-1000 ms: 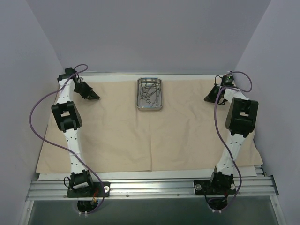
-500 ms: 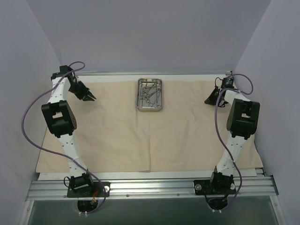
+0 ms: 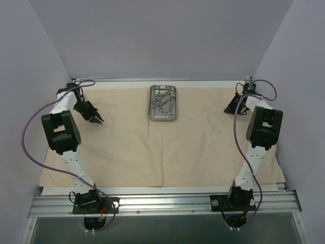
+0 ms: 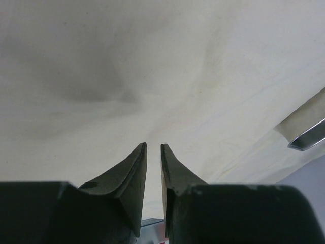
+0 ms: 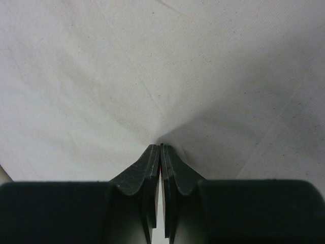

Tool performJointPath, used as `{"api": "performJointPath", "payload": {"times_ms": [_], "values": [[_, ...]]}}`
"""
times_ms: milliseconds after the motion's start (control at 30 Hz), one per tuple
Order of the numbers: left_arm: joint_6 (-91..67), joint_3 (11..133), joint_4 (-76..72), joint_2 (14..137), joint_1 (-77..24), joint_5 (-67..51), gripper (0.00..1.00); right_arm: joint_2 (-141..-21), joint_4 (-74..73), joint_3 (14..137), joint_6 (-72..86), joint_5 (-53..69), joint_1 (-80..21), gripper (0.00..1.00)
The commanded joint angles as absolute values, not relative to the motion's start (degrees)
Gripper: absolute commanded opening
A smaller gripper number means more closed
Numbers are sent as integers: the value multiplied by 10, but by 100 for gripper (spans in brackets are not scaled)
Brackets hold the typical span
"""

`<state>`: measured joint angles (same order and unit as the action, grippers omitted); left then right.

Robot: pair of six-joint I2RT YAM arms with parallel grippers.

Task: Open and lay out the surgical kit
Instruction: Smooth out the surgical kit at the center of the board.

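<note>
Left gripper: fingers a narrow slit apart with nothing between them, poised over the far left part of the cloth.
Right gripper: fingers pressed together, holding nothing, tips at or just over the cloth near its far right corner.
Tray: on the cloth between the two grippers, inward of each and well apart from both.
Forceps: heaped inside the tray, too small to count.
Edges: the cloth's far edge runs just beyond both grippers. Its near edge lies well behind them, by the rail. The walls stand close outside each arm.
Open room: bare cloth stretches inward from each gripper to the tray, and back from each toward the bases.
Left wrist view alone: it shows the gap between the fingers and a soft shaded dent in the cloth ahead of them. To their right is a shiny metal edge past a cloth edge. I cannot tell whether it is tray or table.
Right wrist view alone: a shadow on the cloth runs straight to the closed fingers, with no cloth seen gathered between them.
Top view alone: it shows the tray, the forceps and both arms at once.
</note>
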<state>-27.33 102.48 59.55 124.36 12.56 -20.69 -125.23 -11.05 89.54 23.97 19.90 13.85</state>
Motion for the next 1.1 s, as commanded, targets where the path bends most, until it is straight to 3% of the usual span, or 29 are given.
{"api": "performJointPath", "payload": {"times_ms": [0, 333, 433, 467, 633, 767, 900, 1033, 1067], "values": [[-257, 995, 570, 1189, 134, -188, 26, -1324, -228, 878, 197, 84, 157, 8], [-232, 929, 558, 1127, 148, -167, 26, -1297, -237, 899, 187, 96, 151, 13], [-225, 912, 556, 1106, 148, -163, 27, -1254, -246, 915, 186, 92, 127, 28], [-224, 900, 555, 1101, 148, -164, 27, -1242, -248, 919, 187, 92, 116, 38], [-220, 857, 542, 1066, 148, -177, 30, -1195, -255, 944, 189, 94, 44, 62], [-214, 824, 525, 1044, 147, -190, 35, -1203, -260, 981, 181, 104, -17, 69], [-214, 809, 526, 1044, 148, -199, 36, -1220, -276, 1005, 170, 104, -52, 61], [-221, 796, 522, 1069, 148, -198, 29, -1207, -248, 963, 178, 99, -49, 14], [-221, 797, 521, 1077, 148, -195, 27, -1208, -249, 955, 175, 97, -47, 10]]}}
